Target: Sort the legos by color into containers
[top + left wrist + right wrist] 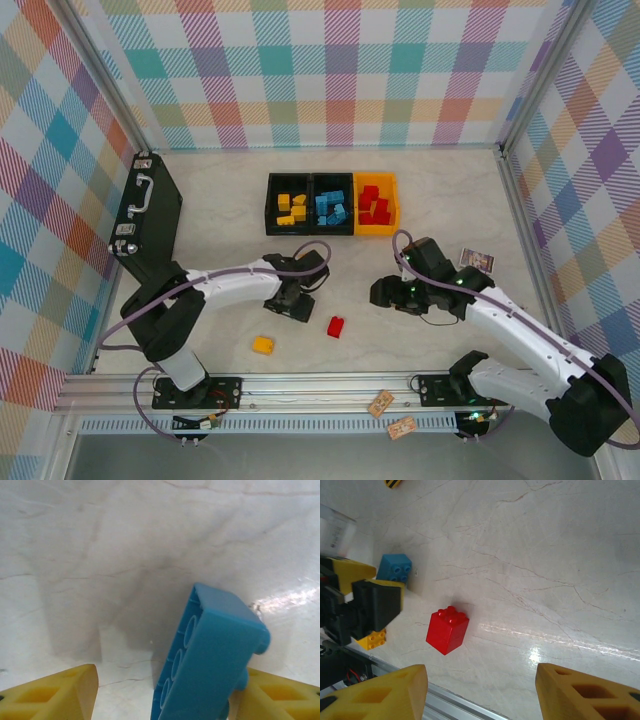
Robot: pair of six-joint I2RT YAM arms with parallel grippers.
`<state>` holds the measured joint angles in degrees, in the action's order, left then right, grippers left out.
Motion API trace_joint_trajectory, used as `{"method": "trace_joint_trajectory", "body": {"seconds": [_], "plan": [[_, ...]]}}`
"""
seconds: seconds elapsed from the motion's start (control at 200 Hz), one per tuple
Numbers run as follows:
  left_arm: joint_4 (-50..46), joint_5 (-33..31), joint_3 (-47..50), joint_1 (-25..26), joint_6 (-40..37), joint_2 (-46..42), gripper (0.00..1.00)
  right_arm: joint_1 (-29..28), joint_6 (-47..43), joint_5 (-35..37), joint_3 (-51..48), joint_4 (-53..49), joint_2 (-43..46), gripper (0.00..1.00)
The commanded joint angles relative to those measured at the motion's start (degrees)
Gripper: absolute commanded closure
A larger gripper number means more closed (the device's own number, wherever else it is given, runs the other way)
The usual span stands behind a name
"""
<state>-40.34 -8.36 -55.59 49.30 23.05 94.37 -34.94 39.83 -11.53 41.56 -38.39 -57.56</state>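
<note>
Showing its hollow underside, the blue brick (pixel 220 650) tilts between parted left fingers (pixel 55 695); right fingers (pixel 380 695) gape empty.

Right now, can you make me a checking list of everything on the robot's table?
Surface: pale marbled table, no spills seen.
Job's things: three joined bins hold yellow, blue and red bricks; red brick and yellow brick lie loose; blue brick sits between the fingers of the left pincer.
Clutter: black briefcase at far left; small card by the right arm.
Grippers: left pincer open, gap beside the brick; right pincer open, empty.
Cables: cables run along both arms.
Surroundings: checked walls.
</note>
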Motion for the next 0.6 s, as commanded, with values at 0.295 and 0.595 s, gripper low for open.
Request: {"method": "trace_joint_trajectory", "body": {"seconds": [0.295, 0.595], "plan": [[-2.03, 3.97, -3.10, -0.34, -2.16, -4.90, 0.31, 0.02, 0.57, -0.25, -0.32, 0.93, 0.78, 0.41], [-0.41, 4.51, -2.33, -0.34, -3.12, -0.74, 0.29, 0.04, -0.01, -0.76, 0.51, 1.32, -1.13, 0.41]]}}
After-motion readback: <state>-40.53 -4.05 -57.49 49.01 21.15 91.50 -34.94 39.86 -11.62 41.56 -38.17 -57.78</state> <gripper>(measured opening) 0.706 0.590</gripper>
